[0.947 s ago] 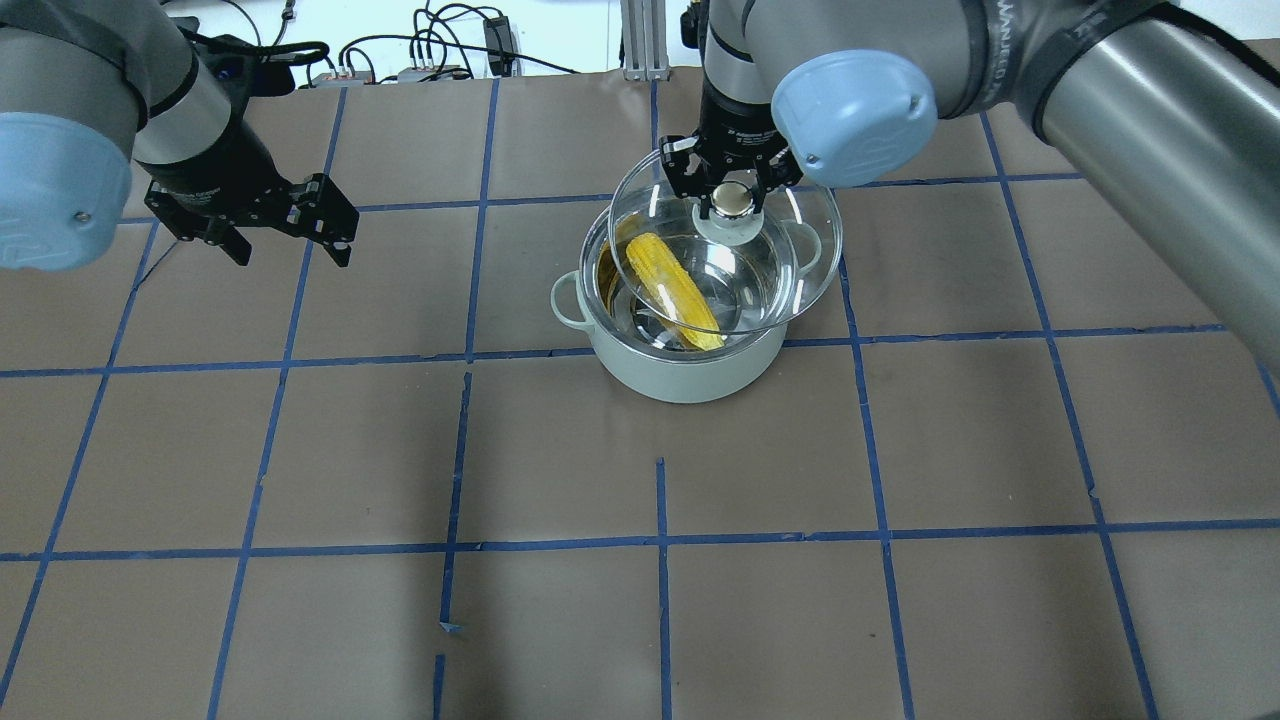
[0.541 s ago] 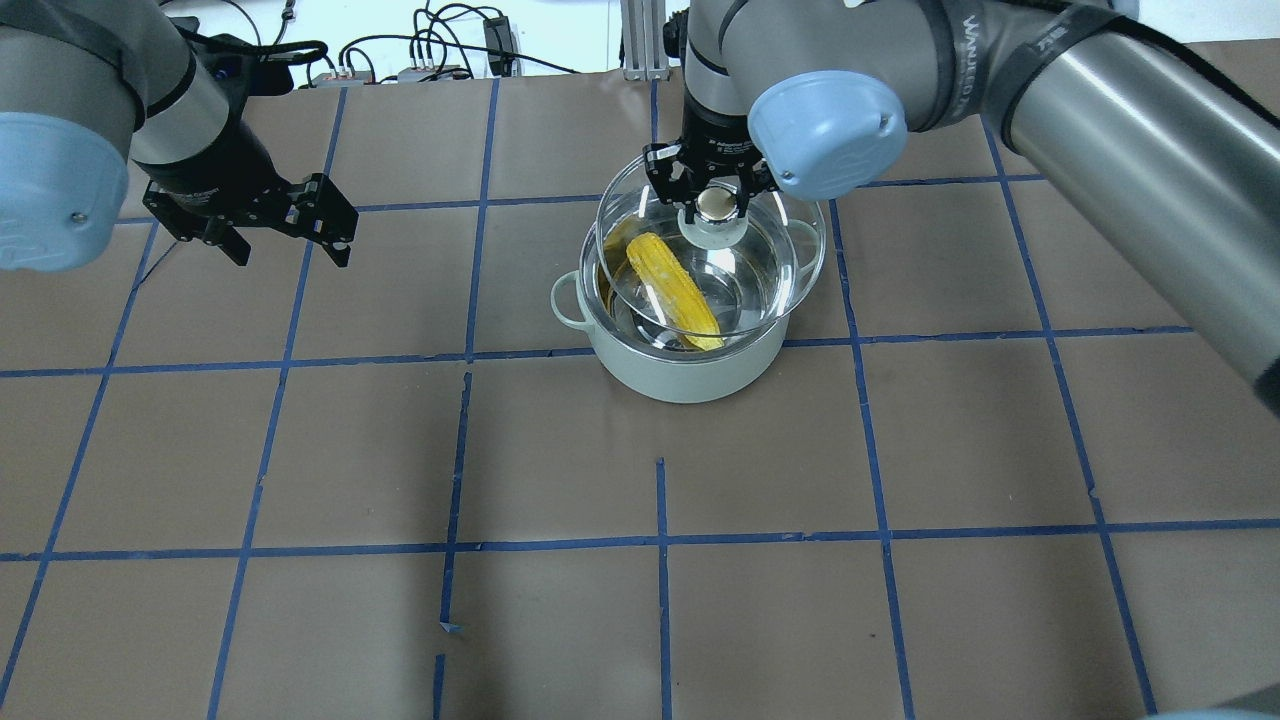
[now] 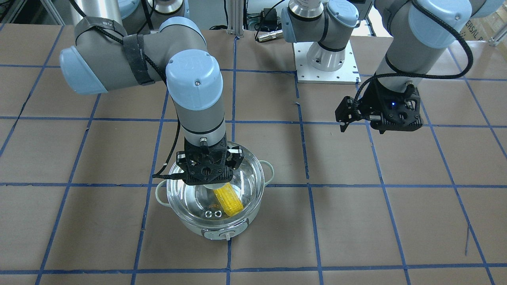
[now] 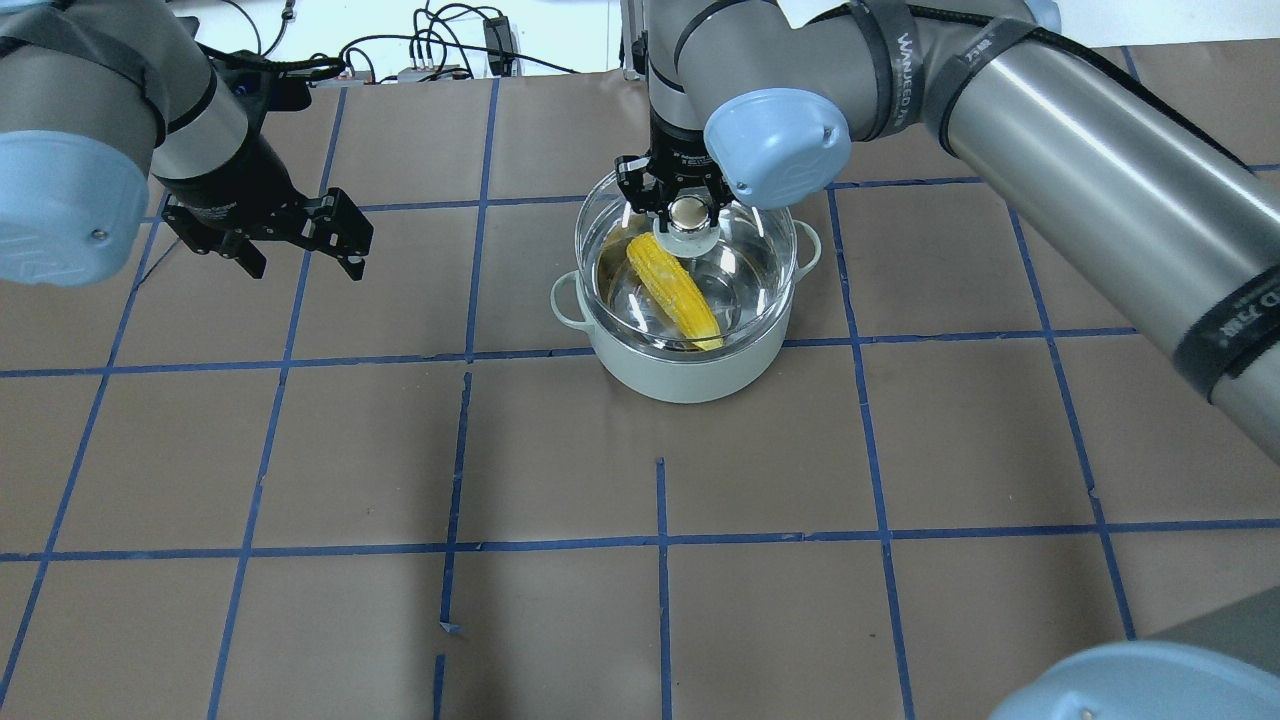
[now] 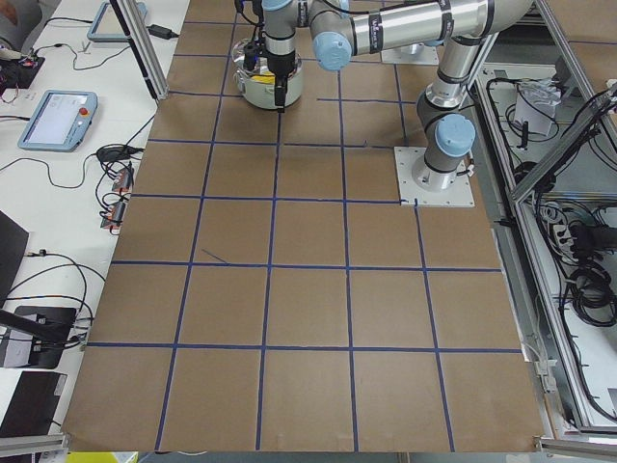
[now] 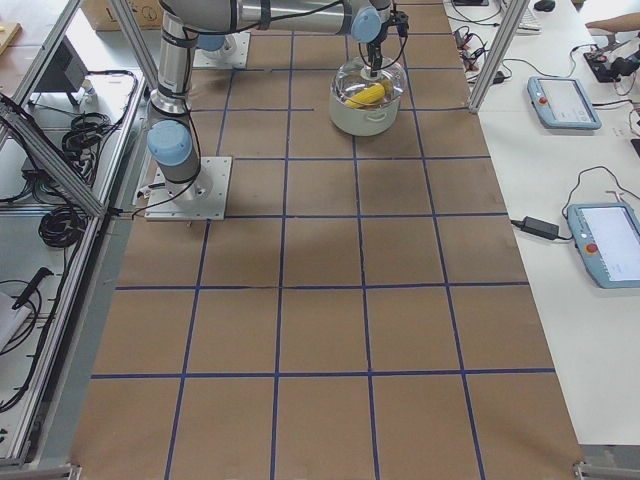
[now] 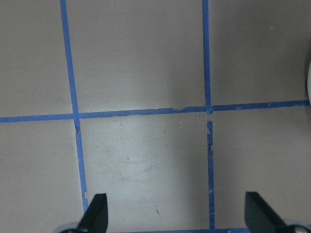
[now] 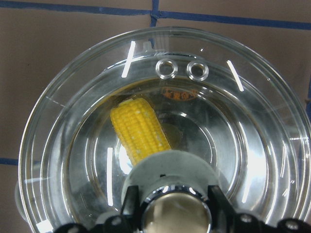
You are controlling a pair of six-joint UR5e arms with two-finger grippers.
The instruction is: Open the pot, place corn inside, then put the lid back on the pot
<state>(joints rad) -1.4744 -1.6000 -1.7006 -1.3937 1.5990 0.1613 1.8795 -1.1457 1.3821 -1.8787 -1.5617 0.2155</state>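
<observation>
The pale mint pot (image 4: 690, 375) stands on the table's far middle, its control knob facing the front view (image 3: 222, 234). The yellow corn (image 4: 675, 290) lies slanted inside it and shows through the glass (image 8: 138, 128). My right gripper (image 4: 686, 212) is shut on the knob of the clear glass lid (image 4: 750, 265) and holds it nearly centred over the pot's mouth. I cannot tell whether the lid rests on the rim. Two vent rings (image 8: 166, 69) show on the lid. My left gripper (image 4: 305, 245) is open and empty, hovering over bare table left of the pot (image 7: 177, 213).
Brown paper with a blue tape grid (image 4: 660, 545) covers the table. Cables and power units (image 4: 430, 50) lie beyond the far edge. The arms' base plate (image 3: 326, 67) sits at the robot's side. Tablets (image 6: 565, 100) lie on a side bench.
My right gripper has carried the lid leftward and lower, from off-centre at the pot's right to nearly centred over it. My left gripper has shifted slightly right, still open.
</observation>
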